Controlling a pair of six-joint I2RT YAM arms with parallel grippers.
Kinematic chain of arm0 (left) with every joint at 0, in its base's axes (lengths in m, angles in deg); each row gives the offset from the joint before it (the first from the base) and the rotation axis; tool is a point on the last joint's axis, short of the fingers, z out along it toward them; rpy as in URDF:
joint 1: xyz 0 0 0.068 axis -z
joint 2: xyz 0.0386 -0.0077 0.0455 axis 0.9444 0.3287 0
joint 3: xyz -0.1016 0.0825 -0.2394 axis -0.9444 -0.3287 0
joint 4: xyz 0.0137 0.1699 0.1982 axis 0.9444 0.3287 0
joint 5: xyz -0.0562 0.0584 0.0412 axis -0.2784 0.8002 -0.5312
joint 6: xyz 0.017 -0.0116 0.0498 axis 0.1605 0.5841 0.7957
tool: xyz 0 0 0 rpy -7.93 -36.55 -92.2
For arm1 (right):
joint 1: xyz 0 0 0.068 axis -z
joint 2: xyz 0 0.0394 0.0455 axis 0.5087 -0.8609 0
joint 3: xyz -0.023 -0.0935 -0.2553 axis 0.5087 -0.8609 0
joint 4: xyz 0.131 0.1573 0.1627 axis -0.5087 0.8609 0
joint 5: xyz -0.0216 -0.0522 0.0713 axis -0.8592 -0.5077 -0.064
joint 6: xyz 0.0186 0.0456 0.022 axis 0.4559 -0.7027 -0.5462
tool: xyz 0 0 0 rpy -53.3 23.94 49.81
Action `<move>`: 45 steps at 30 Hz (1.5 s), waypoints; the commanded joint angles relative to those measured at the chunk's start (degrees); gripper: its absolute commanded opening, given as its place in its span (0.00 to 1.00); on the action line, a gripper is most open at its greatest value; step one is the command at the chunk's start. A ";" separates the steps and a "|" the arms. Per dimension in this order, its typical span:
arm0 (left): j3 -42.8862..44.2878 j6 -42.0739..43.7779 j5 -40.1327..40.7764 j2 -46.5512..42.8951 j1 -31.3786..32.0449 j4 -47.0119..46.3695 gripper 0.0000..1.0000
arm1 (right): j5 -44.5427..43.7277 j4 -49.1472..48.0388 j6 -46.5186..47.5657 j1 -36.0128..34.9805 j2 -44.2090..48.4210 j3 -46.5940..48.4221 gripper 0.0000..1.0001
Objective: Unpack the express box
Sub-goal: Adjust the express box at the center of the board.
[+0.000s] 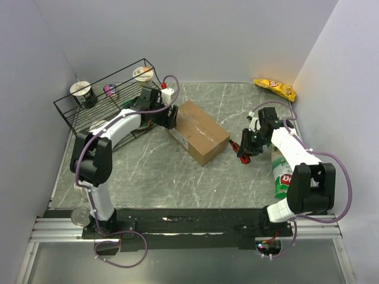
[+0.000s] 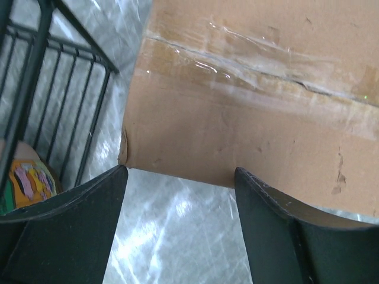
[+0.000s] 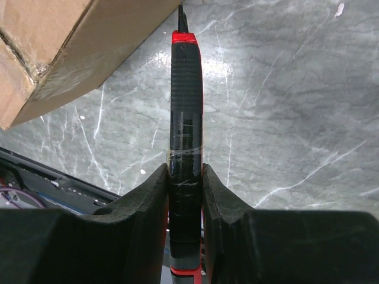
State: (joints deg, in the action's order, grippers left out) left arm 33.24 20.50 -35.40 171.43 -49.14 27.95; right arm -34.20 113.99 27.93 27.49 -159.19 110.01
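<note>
The express box, a brown carton with its top seam taped shut, lies slantwise in the middle of the table. My left gripper is at its left end, open. In the left wrist view the box fills the upper part, and the left gripper has its fingertips at the box's near edge with only table between them. My right gripper is to the right of the box, shut on a red and black utility knife. The knife's blade tip points toward the box corner and does not touch it.
A black wire rack with cups stands at the back left, close behind the left gripper. A yellow snack bag lies at the back right. Under the right arm lies a green packet. A tin can sits by the left base.
</note>
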 commanded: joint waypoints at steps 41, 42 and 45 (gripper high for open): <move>-5.34 -6.81 -19.05 -2.55 -0.84 -0.44 0.79 | 0.77 -3.83 -3.80 -3.32 -7.96 14.47 0.00; -6.66 -6.38 -18.97 -5.35 -0.84 0.27 0.79 | 1.03 -3.92 -3.71 -3.58 -9.01 17.10 0.00; -11.84 -3.49 -17.48 -10.10 -0.93 3.68 0.80 | 1.03 -3.92 -3.97 -4.90 -12.97 21.85 0.00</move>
State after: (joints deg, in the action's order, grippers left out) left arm 25.94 16.44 -48.71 168.50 -51.59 24.39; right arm -37.09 114.07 25.22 25.41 -168.92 123.92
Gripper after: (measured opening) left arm 0.798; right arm 0.315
